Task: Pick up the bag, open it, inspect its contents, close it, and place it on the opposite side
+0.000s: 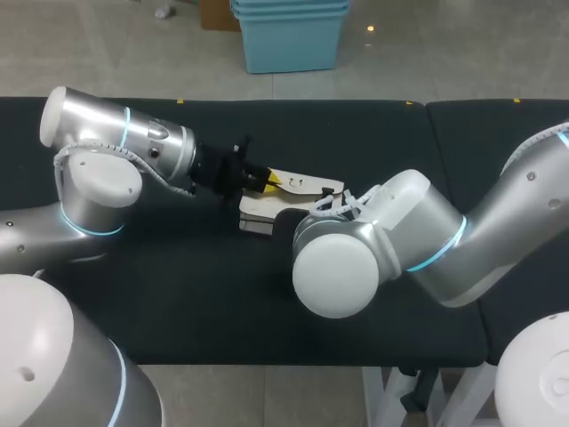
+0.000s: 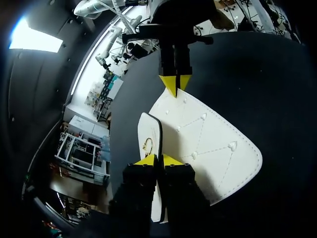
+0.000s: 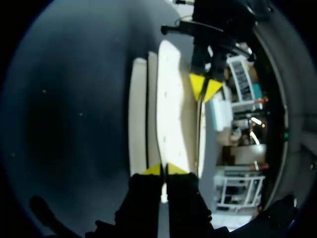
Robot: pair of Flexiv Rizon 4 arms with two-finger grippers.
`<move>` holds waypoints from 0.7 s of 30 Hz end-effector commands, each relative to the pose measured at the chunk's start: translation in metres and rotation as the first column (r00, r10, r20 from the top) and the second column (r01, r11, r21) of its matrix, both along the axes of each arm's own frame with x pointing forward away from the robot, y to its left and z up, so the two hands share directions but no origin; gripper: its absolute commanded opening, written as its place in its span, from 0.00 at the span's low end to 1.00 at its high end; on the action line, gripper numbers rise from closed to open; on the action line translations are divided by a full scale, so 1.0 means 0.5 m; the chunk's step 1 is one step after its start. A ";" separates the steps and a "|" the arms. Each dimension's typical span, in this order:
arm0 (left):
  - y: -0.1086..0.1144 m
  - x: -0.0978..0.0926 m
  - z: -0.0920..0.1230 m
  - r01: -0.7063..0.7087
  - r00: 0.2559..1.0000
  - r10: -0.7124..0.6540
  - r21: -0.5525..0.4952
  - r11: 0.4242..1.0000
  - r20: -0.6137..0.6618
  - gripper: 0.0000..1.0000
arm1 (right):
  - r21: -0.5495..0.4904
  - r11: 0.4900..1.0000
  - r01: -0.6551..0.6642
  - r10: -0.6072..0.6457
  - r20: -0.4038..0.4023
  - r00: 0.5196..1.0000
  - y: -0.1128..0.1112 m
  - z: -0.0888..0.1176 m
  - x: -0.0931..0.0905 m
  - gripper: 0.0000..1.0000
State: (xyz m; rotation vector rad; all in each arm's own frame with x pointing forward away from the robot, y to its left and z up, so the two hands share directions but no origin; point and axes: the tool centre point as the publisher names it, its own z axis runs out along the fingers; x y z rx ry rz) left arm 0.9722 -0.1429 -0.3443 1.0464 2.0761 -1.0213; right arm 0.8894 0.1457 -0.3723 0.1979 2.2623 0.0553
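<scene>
The white bag lies in the middle of the dark table, with the left gripper pinched shut on one end and the right gripper pinched shut on the other. To open it well, I think both should hold tight and pull it open slowly together. I count one bag, two grippers, one table.

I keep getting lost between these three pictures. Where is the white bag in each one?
Head view: the bag lies in the middle of the table, with the left gripper at one end.
Left wrist view: the bag runs from the left gripper ahead to the right gripper.
Right wrist view: the bag runs from the right gripper ahead to the left gripper.
Shared landmark: the left gripper's yellow tips on the bag.
</scene>
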 end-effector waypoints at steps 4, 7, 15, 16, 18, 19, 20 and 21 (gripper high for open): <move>0.004 -0.005 -0.034 0.006 1.000 -0.007 -0.009 1.000 -0.025 0.00 | -0.001 1.000 0.001 -0.001 0.002 1.000 0.002 -0.006 0.001 0.00; -0.001 -0.009 -0.039 0.004 1.000 -0.005 -0.021 1.000 -0.031 0.00 | -0.001 1.000 0.001 -0.001 0.002 1.000 0.002 -0.006 0.001 0.00; -0.012 -0.028 -0.047 0.038 0.999 -0.038 0.000 0.999 0.009 0.00 | -0.001 1.000 0.001 -0.001 0.002 1.000 0.002 -0.006 0.001 0.00; -0.011 -0.027 -0.047 0.037 0.999 -0.037 0.002 0.999 0.012 0.00 | -0.001 1.000 0.001 -0.001 0.002 1.000 0.002 -0.006 0.001 0.00; -0.006 -0.021 -0.048 0.024 1.000 -0.024 0.006 1.000 0.018 0.00 | -0.001 1.000 0.001 -0.001 0.002 1.000 0.002 -0.006 0.001 0.00; -0.003 -0.018 -0.048 0.015 1.000 -0.015 0.007 1.000 0.018 0.00 | -0.001 1.000 0.001 -0.001 0.002 1.000 0.002 -0.006 0.001 0.00; 0.000 -0.013 -0.047 0.001 1.000 -0.001 0.007 1.000 0.018 0.00 | -0.001 1.000 0.001 -0.001 0.002 1.000 0.002 -0.006 0.001 0.00; 0.004 -0.008 -0.047 -0.009 1.000 0.009 0.007 1.000 0.018 0.00 | -0.001 1.000 0.001 -0.001 0.002 1.000 0.002 -0.006 0.001 0.00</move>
